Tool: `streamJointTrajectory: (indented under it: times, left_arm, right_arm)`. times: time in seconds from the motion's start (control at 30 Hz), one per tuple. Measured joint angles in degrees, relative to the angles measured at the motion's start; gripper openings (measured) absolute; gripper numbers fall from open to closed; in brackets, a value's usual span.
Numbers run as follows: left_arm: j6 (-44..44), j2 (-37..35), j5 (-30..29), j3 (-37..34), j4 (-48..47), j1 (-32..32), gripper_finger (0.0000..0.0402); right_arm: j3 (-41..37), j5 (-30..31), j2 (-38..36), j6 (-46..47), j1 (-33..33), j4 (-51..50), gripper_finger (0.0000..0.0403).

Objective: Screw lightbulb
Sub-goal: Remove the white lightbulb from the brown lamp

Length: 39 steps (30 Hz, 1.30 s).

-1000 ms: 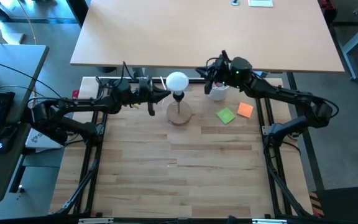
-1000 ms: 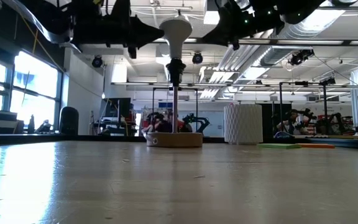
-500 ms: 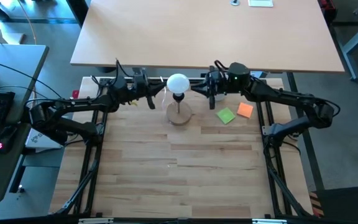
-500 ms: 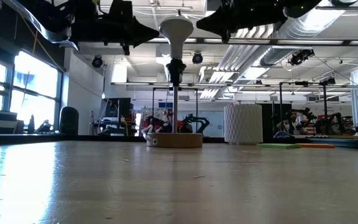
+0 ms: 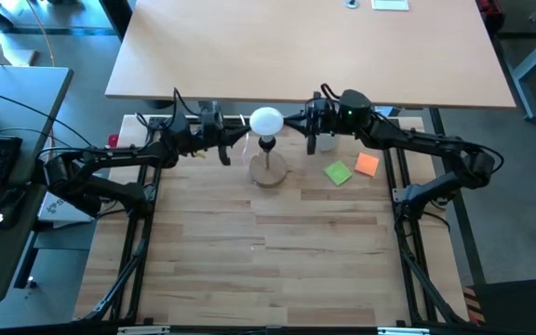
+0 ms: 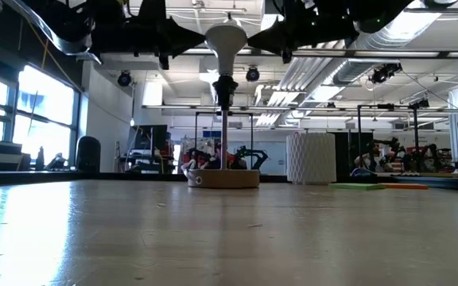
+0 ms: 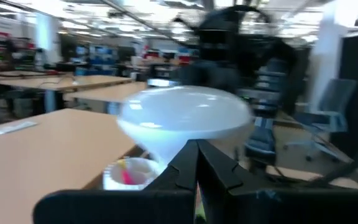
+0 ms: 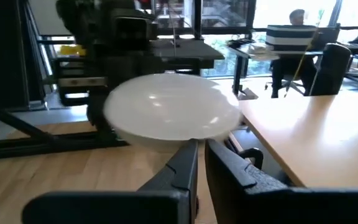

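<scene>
Lightbulb (image 5: 266,121) sits upright in the socket of the wooden stand (image 5: 268,172). My left gripper (image 5: 238,141) is shut and empty, left of bulb; right gripper (image 5: 291,124) nearly shut, empty, right of it. Should open wider before grabbing the globe, then twist level.

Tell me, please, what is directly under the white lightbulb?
Under the lightbulb a black socket tops a thin post on a round wooden base. The bulb's screw base is not visible; the socket seems to cover it.
</scene>
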Motion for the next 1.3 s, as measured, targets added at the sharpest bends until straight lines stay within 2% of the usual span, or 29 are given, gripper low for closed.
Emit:
streamJointTrajectory:
  times: [0.3,0.53,0.6,0.77,0.93,1.0,1.17,1.3]
  left_arm:
    - [0.0,0.1,0.1,0.0,-0.6,-3.1,0.0]
    - [0.1,0.1,-0.6,0.0,-6.3,-3.4,0.0]
    - [0.1,0.1,-1.1,0.0,-6.8,-2.8,0.0]
    - [1.5,0.1,-3.6,0.0,-6.0,-0.9,0.0]
    - [1.0,0.0,-1.9,0.0,-2.1,0.8,0.0]
    - [0.2,0.0,0.1,0.1,-1.5,0.8,0.0]
    - [0.2,0.0,0.9,1.0,-2.1,-1.0,0.0]
    - [0.5,0.1,2.5,1.6,-2.2,-2.9,0.0]
  right_arm:
    - [0.0,-0.4,0.2,2.1,-3.6,1.0,0.003]
    - [0.0,4.3,-0.9,1.7,-4.9,-0.8,0.003]
    - [0.0,3.1,-1.7,0.9,-4.4,-1.7,0.003]
    - [0.0,-4.4,-2.7,0.3,-1.9,-2.7,0.003]
    - [0.0,-5.2,-2.4,-0.4,1.4,-2.5,0.003]
    - [0.0,-4.6,-2.3,-0.8,2.1,-2.3,0.003]
    - [0.0,1.8,-2.4,-1.6,2.3,-2.0,0.003]
    - [0.0,2.4,-2.3,-1.6,1.1,-2.1,0.003]
